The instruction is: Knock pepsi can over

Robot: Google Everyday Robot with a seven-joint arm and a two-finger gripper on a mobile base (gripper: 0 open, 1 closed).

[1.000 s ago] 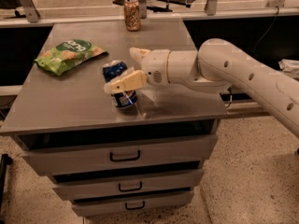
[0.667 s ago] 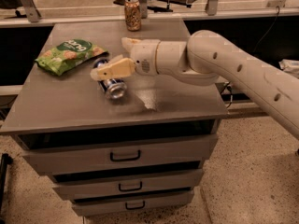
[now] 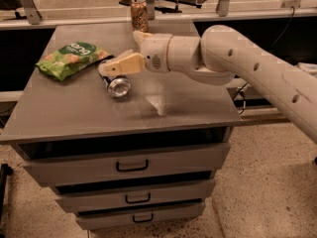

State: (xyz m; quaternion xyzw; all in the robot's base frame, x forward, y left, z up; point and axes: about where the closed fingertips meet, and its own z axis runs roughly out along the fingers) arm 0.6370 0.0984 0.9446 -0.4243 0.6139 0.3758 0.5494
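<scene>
The pepsi can [image 3: 117, 86], dark blue with a silver end, lies on its side on the grey table top [image 3: 74, 108], left of the middle. Its silver end faces the camera. My gripper [image 3: 111, 67] hangs just above and behind the can, at the end of the white arm [image 3: 237, 63] that reaches in from the right. The gripper's tip points left, toward the chip bag. Part of the can's blue body is hidden under the gripper.
A green chip bag [image 3: 72, 58] lies at the table's left. An orange-tan patterned can [image 3: 139, 14] stands upright at the back edge. Below the top are three drawers [image 3: 131, 166] with handles. Metal legs and a rail stand behind the table.
The pepsi can stood upright at the gripper one second ago; now it lies on its side further left. The gripper has swept left and slightly back.
</scene>
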